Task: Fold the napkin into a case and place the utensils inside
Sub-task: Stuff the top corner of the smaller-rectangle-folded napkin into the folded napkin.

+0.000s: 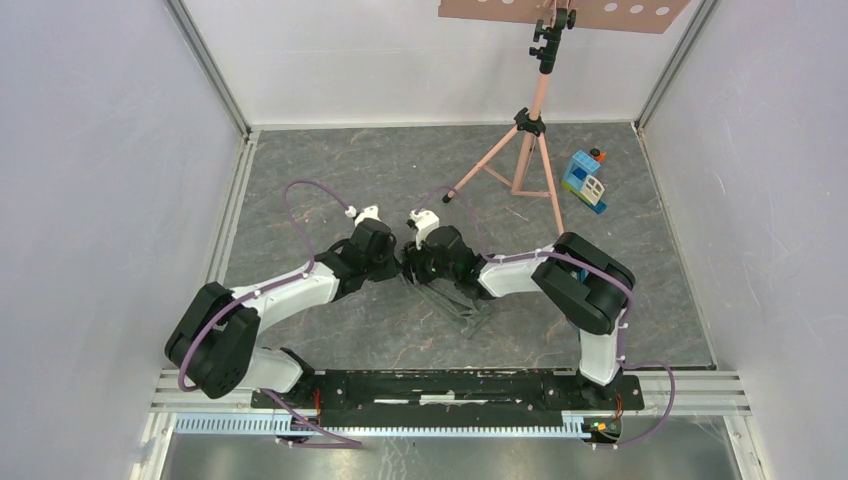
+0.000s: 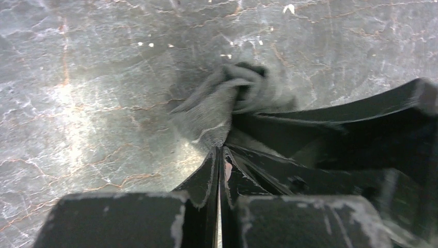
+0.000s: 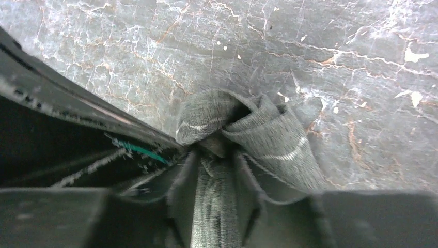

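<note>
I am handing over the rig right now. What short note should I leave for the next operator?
Left gripper: shut on the napkin.
Right gripper: partly open around it.
Napkin: bunched up between both grippers.
Utensils: not clearly visible.
Done: no case formed yet.
To do: fold the case, put the utensils inside.

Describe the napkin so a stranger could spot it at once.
Find the grey marbled floor. At its middle, the left gripper pinches the napkin and the right gripper is partly open around it. It is dark grey cloth, told from the floor by its pale stitched line.
</note>
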Controlling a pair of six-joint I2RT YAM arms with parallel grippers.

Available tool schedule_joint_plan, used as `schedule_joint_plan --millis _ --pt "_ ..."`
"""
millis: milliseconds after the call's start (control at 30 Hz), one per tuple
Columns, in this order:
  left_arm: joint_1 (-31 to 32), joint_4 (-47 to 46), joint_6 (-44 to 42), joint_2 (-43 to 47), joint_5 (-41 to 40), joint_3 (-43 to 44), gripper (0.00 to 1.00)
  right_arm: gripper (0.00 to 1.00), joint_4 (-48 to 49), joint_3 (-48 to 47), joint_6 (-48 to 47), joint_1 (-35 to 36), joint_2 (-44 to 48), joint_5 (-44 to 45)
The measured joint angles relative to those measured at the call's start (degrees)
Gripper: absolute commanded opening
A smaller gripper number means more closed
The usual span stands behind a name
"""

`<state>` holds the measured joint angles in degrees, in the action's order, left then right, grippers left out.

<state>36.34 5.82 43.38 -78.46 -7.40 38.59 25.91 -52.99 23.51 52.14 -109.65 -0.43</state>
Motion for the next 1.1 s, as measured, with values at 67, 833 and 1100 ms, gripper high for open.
schedule_joint_plan --millis 67,833,1100 --pt "-0.2 0.9 -0.1 0.1 -0.5 -0.2 0.02 0.49 -0.1 0.9 0.3 -0.8 1.1 -1.5" --pt "-0.2 0.8 -0.4 0.2 0.2 -0.2 0.02 0.14 1.9 1.7 4.0 -5.8 1.7 -15.1" --pt "-0.3 0.5 -0.4 -1.9 0.4 1.0 0.02 0.24 8.3 -0.5 7.4 -5.9 -5.0 -16.4"
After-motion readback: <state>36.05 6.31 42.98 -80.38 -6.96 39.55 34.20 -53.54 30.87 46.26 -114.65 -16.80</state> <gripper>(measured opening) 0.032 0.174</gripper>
